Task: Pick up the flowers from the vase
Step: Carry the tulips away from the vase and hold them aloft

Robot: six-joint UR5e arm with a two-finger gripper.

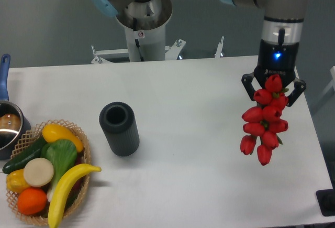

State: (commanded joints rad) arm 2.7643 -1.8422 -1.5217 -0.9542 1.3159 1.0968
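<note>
The flowers (pixel 264 123), a bunch of red tulip buds, hang in the air over the right side of the table, buds pointing down. My gripper (pixel 273 89) is shut on the top of the bunch, its fingers on either side of the uppermost buds. The stems are mostly hidden behind the buds and fingers. The vase (pixel 119 128), a dark ribbed cylinder with a round mouth, stands empty on the table left of centre, far from the gripper.
A wicker basket (pixel 79 133) of toy fruit and vegetables, with a banana (pixel 65 186), sits at the front left. A blue-handled steel pot (pixel 8 128) is at the left edge. The arm's base column (pixel 144 29) stands behind the white table (pixel 199 160).
</note>
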